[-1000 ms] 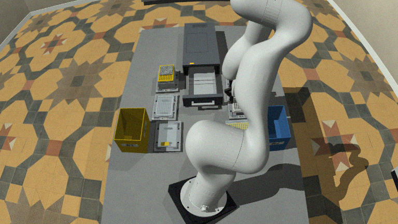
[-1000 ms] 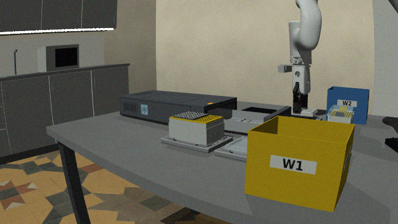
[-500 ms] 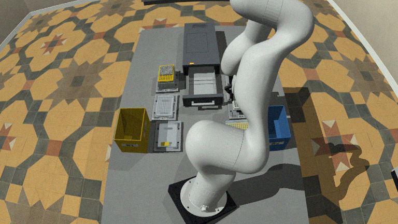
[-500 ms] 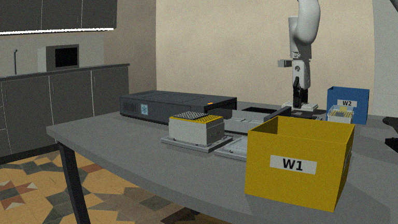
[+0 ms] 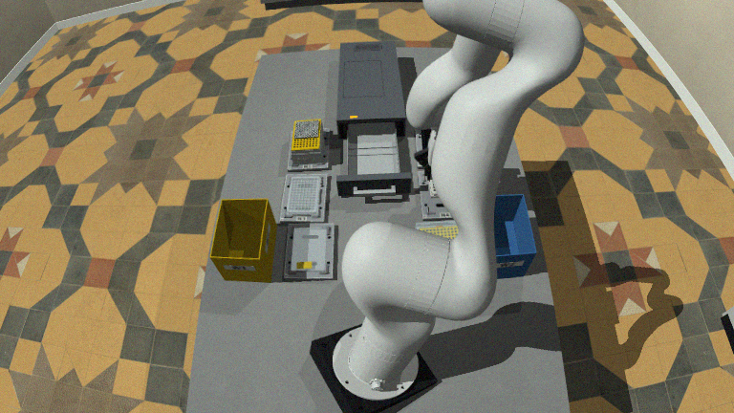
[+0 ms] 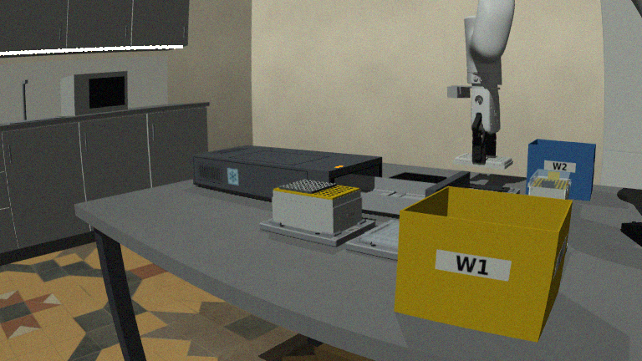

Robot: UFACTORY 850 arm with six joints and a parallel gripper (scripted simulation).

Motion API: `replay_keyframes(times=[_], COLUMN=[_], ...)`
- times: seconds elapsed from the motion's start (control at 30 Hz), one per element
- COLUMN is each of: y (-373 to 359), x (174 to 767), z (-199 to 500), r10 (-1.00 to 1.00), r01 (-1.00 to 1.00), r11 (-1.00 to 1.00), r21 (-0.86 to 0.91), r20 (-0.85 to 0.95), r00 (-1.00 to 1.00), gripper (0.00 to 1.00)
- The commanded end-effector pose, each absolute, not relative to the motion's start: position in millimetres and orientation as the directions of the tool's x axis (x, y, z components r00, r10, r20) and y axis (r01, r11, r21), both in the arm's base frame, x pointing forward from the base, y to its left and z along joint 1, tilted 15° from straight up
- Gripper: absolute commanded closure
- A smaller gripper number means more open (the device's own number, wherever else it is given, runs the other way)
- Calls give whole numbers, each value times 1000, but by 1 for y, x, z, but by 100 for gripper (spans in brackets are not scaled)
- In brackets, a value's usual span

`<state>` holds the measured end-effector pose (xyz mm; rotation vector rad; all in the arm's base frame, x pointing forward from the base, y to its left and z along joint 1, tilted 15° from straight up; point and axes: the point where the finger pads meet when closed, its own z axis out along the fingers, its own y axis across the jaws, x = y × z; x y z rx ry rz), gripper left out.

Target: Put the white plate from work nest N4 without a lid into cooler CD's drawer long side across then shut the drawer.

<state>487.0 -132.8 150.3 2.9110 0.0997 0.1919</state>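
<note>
My gripper [image 6: 482, 152] points straight down and is shut on the white plate [image 6: 481, 164]. It holds the plate level, a little above the bench, to the right of the open drawer. In the top view the arm hides most of the gripper, and only a white edge of the plate [image 5: 432, 187] shows above the work nest N4 [image 5: 434, 208]. The dark cooler CD [image 5: 371, 83] lies at the back of the bench, and it also shows in the side view [image 6: 283, 168]. Its drawer [image 5: 373, 158] is pulled out towards the front, and its orange lamp [image 5: 353, 116] is lit.
The yellow bin W1 [image 6: 480, 257] stands front left and the blue bin W2 [image 6: 561, 168] stands right. Left of the drawer are a yellow-topped tip box [image 5: 306, 135], a clear plate [image 5: 303, 196] and a lidded plate [image 5: 309, 250], each on its own nest. A yellow rack [image 5: 439, 230] sits in front of N4.
</note>
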Motion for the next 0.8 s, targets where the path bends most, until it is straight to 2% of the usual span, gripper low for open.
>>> replay_keyframes(times=[0.0,0.77], y=[-131,-124], x=[485,480], z=[159,192], r10=[81,81], r01=[53,53], r11=[-973,-973], r21=[225,225], r20=[118,118], r00=[990,990], gripper=[100,100])
